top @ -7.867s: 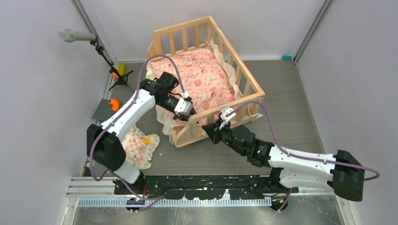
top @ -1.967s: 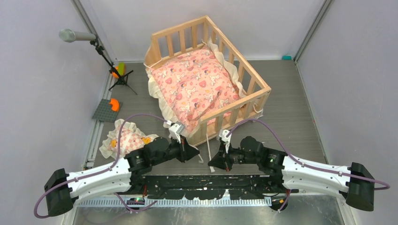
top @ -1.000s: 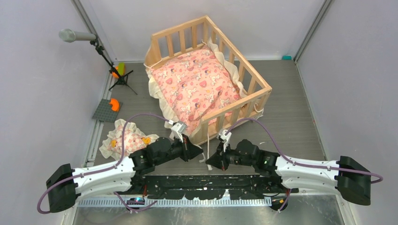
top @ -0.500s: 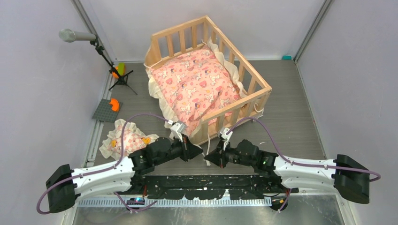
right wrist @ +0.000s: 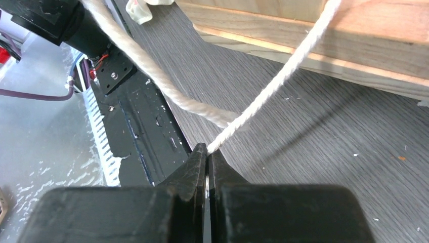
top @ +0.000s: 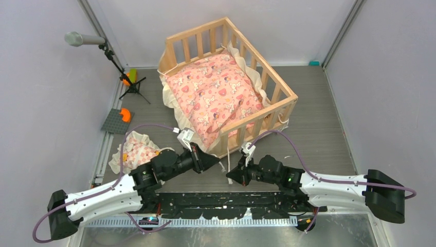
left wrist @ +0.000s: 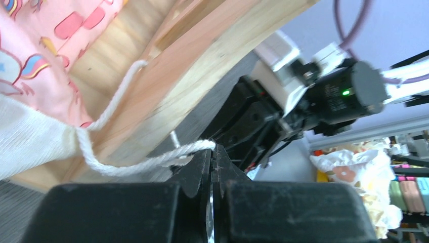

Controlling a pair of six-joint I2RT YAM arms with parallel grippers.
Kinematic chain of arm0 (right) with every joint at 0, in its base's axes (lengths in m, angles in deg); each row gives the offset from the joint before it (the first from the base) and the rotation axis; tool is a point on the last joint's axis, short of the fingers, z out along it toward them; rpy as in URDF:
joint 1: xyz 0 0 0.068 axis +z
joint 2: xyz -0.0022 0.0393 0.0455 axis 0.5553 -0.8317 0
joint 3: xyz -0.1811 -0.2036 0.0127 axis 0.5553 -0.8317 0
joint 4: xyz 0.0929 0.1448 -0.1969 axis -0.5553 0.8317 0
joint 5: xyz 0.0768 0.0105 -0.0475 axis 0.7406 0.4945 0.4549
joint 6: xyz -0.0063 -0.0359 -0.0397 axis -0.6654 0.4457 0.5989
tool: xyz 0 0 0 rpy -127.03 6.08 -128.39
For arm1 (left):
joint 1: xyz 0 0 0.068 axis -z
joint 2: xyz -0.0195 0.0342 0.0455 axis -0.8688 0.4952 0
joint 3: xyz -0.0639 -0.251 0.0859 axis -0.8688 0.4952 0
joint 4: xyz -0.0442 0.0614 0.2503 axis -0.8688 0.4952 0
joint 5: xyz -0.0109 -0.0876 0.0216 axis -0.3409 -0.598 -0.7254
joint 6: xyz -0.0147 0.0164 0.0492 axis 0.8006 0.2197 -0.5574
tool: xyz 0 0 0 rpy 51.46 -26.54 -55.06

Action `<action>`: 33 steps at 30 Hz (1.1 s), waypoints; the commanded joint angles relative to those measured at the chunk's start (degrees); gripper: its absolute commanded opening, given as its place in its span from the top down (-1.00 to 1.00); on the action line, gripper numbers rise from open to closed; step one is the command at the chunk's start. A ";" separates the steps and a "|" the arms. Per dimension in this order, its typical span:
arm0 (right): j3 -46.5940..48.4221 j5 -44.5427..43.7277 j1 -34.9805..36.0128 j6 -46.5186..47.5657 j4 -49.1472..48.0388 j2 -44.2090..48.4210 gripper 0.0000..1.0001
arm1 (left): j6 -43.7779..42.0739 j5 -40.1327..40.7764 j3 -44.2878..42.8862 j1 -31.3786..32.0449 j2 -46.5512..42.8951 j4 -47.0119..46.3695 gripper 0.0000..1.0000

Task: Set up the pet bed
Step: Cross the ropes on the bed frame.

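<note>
Left claw (left wrist: 212,153) pinched shut on white cord (left wrist: 146,164). Right claw (right wrist: 207,153) pinched shut on thin string (right wrist: 275,75). Pet bed (top: 259,115) stands mid-counter (top: 319,128), just beyond both claws, cushion (top: 213,95) inside.

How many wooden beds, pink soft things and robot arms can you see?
Wooden pet bed: 1
Pink soft things: 2 (cushion in the bed, small pillow on the floor)
Robot arms: 2 (left tool and right tool, each shut on a white string)
Total: 5
</note>
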 commanded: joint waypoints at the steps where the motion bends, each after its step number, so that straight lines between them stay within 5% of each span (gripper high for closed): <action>1: -0.22 -1.35 0.34 -0.53 -3.70 -0.50 0.92 | 3.05 0.37 -4.01 0.17 -1.11 -3.19 1.00; 17: -0.32 -0.58 0.31 -0.93 -8.29 -3.76 0.95 | 2.45 1.18 -10.49 0.17 5.60 -12.70 1.00; 33: -1.48 -0.06 0.35 -3.55 -7.76 5.24 0.96 | 0.99 -1.67 -2.89 1.51 11.58 -13.29 1.00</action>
